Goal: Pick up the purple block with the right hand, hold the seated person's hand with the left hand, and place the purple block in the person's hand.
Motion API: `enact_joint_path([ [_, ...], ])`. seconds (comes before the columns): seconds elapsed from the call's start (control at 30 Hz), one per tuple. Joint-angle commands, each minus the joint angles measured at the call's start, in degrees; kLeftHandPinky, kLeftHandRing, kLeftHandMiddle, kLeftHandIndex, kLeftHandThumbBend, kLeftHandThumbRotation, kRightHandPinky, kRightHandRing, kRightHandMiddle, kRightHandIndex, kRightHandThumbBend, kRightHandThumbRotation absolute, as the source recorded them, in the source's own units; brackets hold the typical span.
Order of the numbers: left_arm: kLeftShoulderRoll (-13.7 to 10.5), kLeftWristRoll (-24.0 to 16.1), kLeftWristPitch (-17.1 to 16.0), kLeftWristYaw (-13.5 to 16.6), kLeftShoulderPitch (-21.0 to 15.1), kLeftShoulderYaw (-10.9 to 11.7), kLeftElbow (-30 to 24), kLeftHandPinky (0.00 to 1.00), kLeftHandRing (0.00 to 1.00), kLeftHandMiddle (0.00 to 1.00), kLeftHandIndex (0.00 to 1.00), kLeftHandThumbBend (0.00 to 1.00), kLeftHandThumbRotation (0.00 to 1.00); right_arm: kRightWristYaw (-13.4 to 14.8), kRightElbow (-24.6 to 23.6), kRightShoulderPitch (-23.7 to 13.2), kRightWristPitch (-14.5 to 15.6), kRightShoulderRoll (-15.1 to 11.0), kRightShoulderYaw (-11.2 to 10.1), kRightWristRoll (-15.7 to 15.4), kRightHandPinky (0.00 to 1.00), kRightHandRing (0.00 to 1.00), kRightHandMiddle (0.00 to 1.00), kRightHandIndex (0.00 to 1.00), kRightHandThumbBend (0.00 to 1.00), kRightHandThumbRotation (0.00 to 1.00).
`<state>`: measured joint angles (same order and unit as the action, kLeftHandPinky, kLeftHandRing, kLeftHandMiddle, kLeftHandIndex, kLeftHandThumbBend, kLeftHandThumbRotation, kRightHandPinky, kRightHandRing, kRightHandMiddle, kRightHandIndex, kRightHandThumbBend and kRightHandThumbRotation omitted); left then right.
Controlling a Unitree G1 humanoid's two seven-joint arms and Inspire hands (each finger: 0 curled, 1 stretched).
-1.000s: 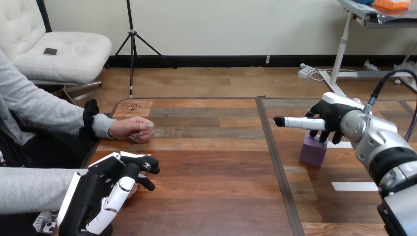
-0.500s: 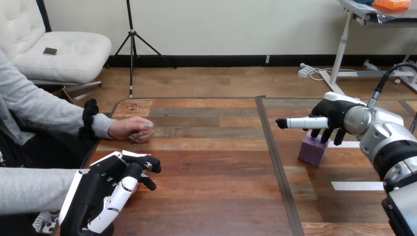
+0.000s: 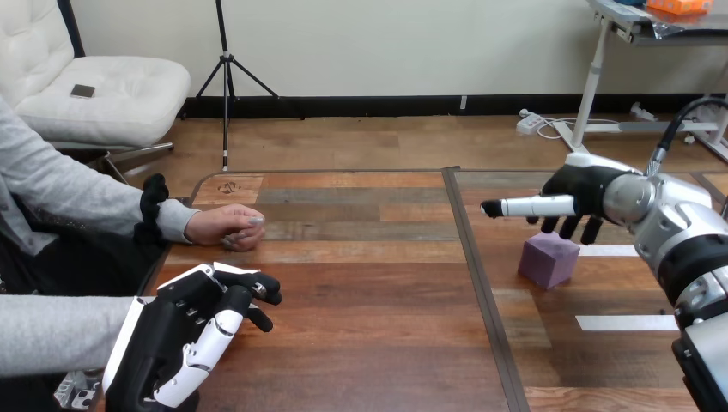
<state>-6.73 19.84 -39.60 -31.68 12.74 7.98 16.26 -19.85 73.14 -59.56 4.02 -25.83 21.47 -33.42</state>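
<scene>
Wooden table [image 3: 369, 292] across the whole view. At 7 o'clock, left hand [image 3: 176, 339] lying back-up over the end of a grey sleeve [image 3: 51, 330]; cannot tell whether gripping anything beneath. At 2 o'clock, right hand [image 3: 584, 196] in the air, open and empty, one finger straight toward 9 o'clock, the rest hanging loose. At 10 o'clock, the person's hand [image 3: 225, 227] resting on the table, loosely closed, well apart from both. Purple block [image 3: 549, 259] at 3 o'clock on the table, just below the right hand, untouched.
</scene>
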Motion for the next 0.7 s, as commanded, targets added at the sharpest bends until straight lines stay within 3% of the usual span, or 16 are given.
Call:
enact_joint_path([
  [0.0,-0.2,0.1,-1.2,0.5,-3.4,0.6,-0.2,0.42,0.58,0.59,0.47,0.42,0.48,1.7,-4.0,-6.6,-1.6,-2.3,-1.8,1.5,0.48,0.62,0.67,0.71,1.00,0.79],
  [0.2,-0.3,0.4,-1.3,0.1,-3.4,0.5,-0.1,0.42,0.59,0.59,0.47,0.40,0.47,2.6,-5.4,-6.9,-1.0,-2.6,-2.1,1.6,0.48,0.65,0.71,0.76,1.00,0.80],
  [0.43,-0.1,0.8,-0.1,0.5,-2.7,0.4,-1.2,0.41,0.59,0.59,0.47,0.39,0.45,2.5,-7.2,-6.7,-2.1,-3.1,-4.5,4.2,0.53,0.71,0.75,0.78,1.00,0.78],
  [0.67,-0.3,1.0,0.3,0.3,-2.7,0.3,-1.2,0.42,0.59,0.59,0.47,0.39,0.43,2.4,-8.4,-6.6,-2.0,-3.6,-5.4,5.4,0.55,0.72,0.75,0.76,1.00,0.76],
])
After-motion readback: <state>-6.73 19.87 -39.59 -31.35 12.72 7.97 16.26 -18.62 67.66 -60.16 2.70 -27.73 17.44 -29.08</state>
